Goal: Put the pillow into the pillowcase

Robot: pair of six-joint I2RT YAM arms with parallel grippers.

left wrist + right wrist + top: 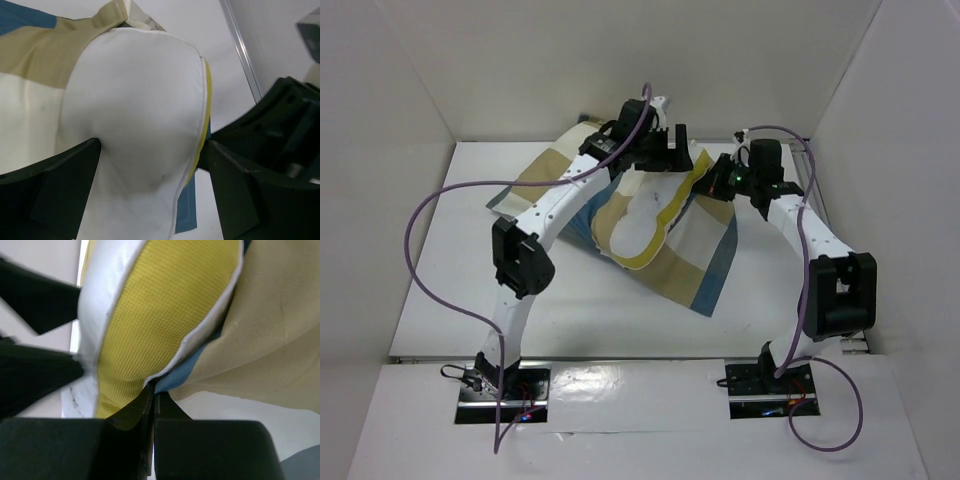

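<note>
The pillow (638, 222) lies mid-table, its white face and yellow edge band sticking out of the checked pillowcase (705, 265). At the pillow's far end my left gripper (672, 150) stands open. In the left wrist view the pillow's white corner (140, 110) bulges between the wide-apart fingers of that gripper (152, 190), with the tan and blue pillowcase (40, 55) behind. My right gripper (717, 182) is shut on the pillowcase's blue edge. In the right wrist view its tips (154, 390) pinch that edge under the pillow's yellow mesh band (160, 310), and tan pillowcase cloth (265, 340) hangs to the right.
White walls enclose the white table (450, 300) on the left, back and right. A metal rail (817, 190) runs along the right wall beside the right arm. Purple cables loop off both arms.
</note>
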